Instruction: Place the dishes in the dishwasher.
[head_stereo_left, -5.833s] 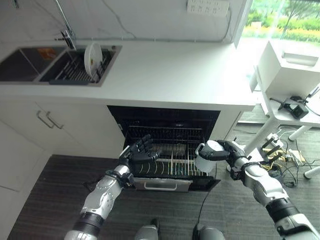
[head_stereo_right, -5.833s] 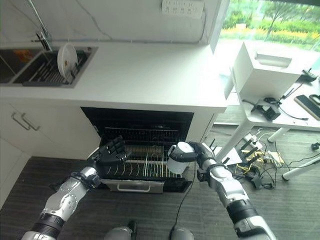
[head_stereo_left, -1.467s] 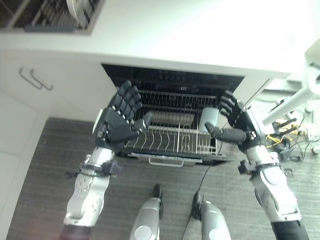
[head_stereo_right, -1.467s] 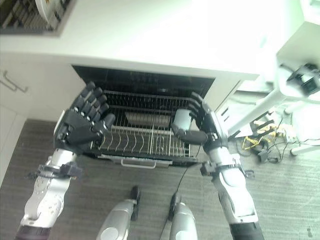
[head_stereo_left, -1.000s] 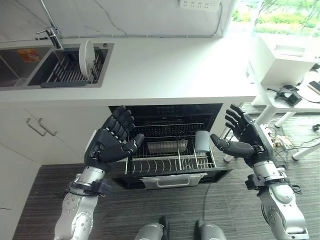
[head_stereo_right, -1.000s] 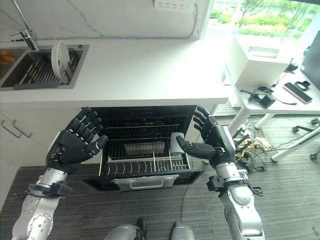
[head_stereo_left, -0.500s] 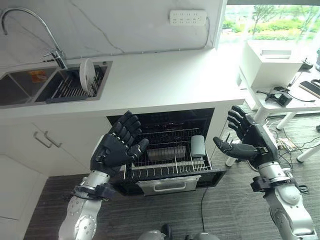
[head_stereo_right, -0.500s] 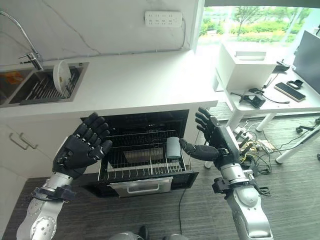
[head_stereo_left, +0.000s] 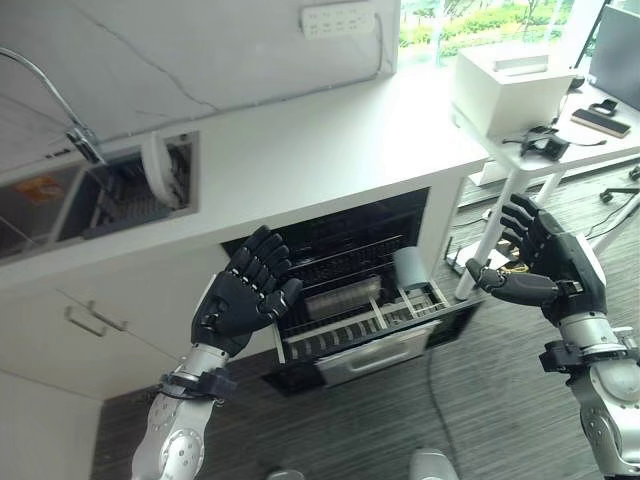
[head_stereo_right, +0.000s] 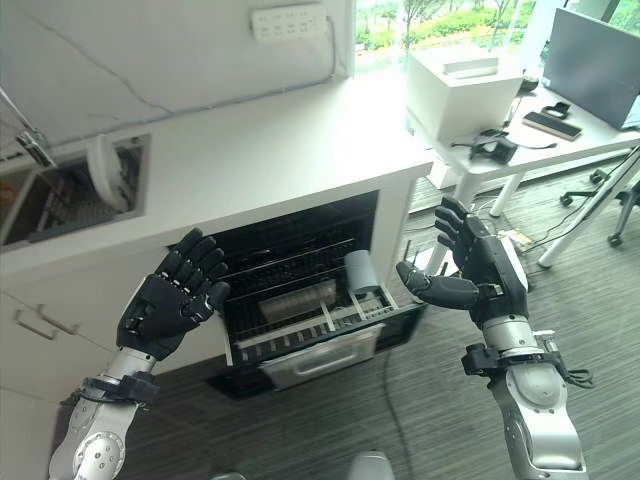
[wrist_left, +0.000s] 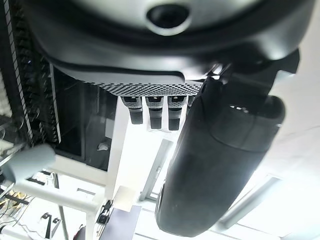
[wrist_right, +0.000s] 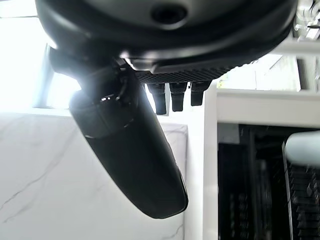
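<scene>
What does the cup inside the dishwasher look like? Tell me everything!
The cup is pale grey-blue and smooth, shaped like a short tube. It stands at the right end of the pulled-out wire rack, beside the thin metal prongs, in the open dishwasher under the white counter. Which end is up can't be told. Nothing holds it: the right hand is open and well off to its right, not touching.
</scene>
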